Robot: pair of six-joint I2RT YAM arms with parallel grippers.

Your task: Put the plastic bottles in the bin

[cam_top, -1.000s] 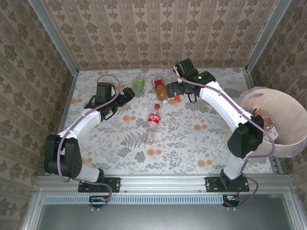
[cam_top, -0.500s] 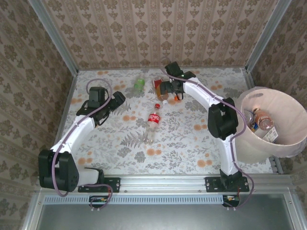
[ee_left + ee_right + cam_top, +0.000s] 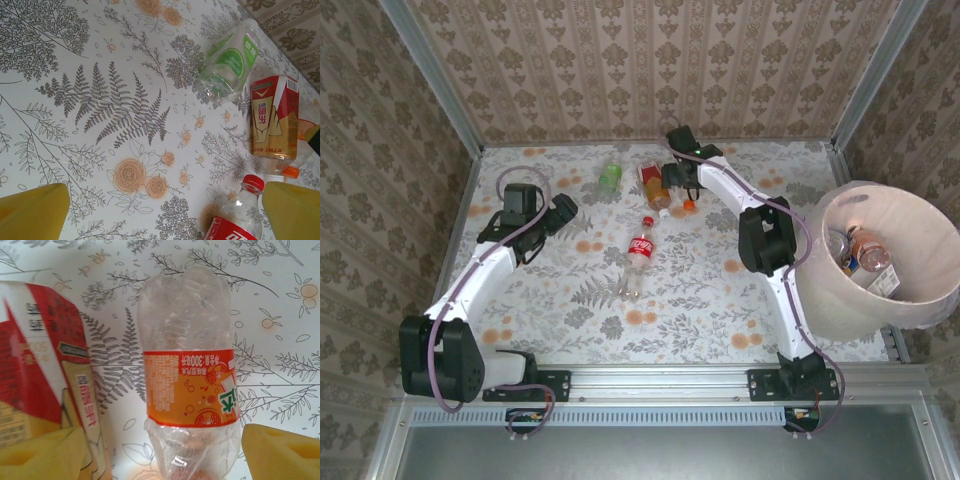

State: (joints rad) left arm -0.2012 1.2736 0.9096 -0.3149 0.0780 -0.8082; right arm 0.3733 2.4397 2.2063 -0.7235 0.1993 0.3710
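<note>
Right wrist cam has the orange-label bottle [image 3: 187, 385] lying flat on the floral table [image 3: 280, 315]. Its long axis runs straight up and down the frame, base toward the top and neck end down at the bottom edge. The right gripper [image 3: 162, 455] straddles that neck end, partly spread, with the yellow fingers [image 3: 282, 452] on either side and a gap showing, so nothing's gripped. What's crowding it is a red-and-gold bottle [image 3: 40, 365] just beside it on the left, partly behind the lower-left finger.

From the top camera, a Coca-Cola bottle [image 3: 638, 252] lies mid-table, cap toward the top of the frame. A green-label bottle [image 3: 610, 177] sits upper centre. The bin [image 3: 840, 305] is at the right edge, well apart, with a few bottles [image 3: 865, 250] inside. The left gripper [image 3: 165, 200] is spread wide and holding nothing.
</note>
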